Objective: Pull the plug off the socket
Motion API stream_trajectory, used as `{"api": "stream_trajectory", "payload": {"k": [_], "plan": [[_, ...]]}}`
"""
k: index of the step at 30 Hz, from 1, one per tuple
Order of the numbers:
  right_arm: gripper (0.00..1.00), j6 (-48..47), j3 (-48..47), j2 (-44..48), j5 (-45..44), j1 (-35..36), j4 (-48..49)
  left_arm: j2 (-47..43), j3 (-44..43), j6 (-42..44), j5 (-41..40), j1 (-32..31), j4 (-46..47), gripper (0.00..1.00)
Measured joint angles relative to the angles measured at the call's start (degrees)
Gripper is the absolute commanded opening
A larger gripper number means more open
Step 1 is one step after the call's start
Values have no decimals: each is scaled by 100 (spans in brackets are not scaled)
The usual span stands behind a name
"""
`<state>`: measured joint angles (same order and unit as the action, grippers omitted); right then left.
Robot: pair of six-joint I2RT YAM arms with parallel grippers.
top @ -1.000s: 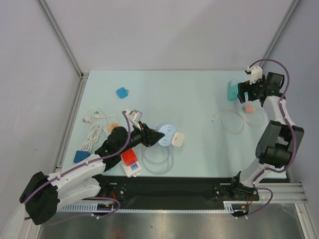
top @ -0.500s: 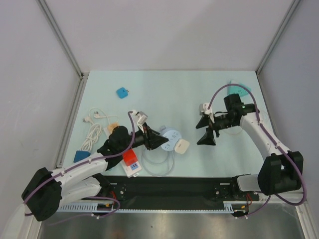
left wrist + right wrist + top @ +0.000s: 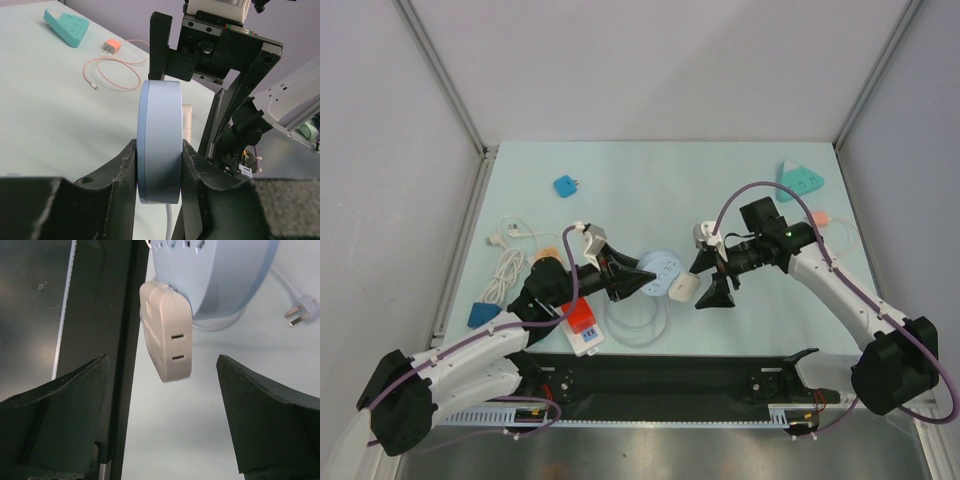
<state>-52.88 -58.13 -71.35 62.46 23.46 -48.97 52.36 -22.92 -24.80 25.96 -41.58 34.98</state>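
A round pale-blue socket point(image 3: 660, 268) is held up well above the table, and my left gripper point(image 3: 636, 282) is shut on it. In the left wrist view the disc point(image 3: 160, 142) sits edge-on, pinched between both fingers of my left gripper point(image 3: 160, 172). A white plug point(image 3: 683, 286) sticks out of the socket's face toward the right. My right gripper point(image 3: 708, 283) is open just right of the plug. The right wrist view has the plug point(image 3: 167, 335) still seated in the socket point(image 3: 220, 275), and my right gripper point(image 3: 161, 390) has a finger on either side, not touching it.
The socket's white cable point(image 3: 638, 320) loops on the table below it. A red and white box point(image 3: 582, 322) lies by the left arm. A teal power strip point(image 3: 800, 180) and an orange charger point(image 3: 817, 217) lie at the back right. A white cord point(image 3: 510, 258) and a blue adapter point(image 3: 564, 186) lie at the left.
My right arm has swung in from the far right to the middle, and its open jaws now face the plug. My left gripper kept hold of the socket and shifted slightly right.
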Motion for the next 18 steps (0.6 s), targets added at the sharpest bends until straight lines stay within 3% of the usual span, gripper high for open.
{"api": "stream_trajectory", "payload": {"k": [5,11,14,17,18], "plan": [[86,527,0,0,0,323,354,-11,0,33,-9,0,57,0],[65,997,0,0,2,549,647,-90,13,48,-66,0,186,0],[47,1156,0,0,22,605,734,-122,42,52,-129,0,295,0],[15,1268,0,0,26,616,798,-129,52,76,-114,-4,372,0],[0,1322,0,-2,20,614,800,-138,52,103,-68,-11,415,0]]}}
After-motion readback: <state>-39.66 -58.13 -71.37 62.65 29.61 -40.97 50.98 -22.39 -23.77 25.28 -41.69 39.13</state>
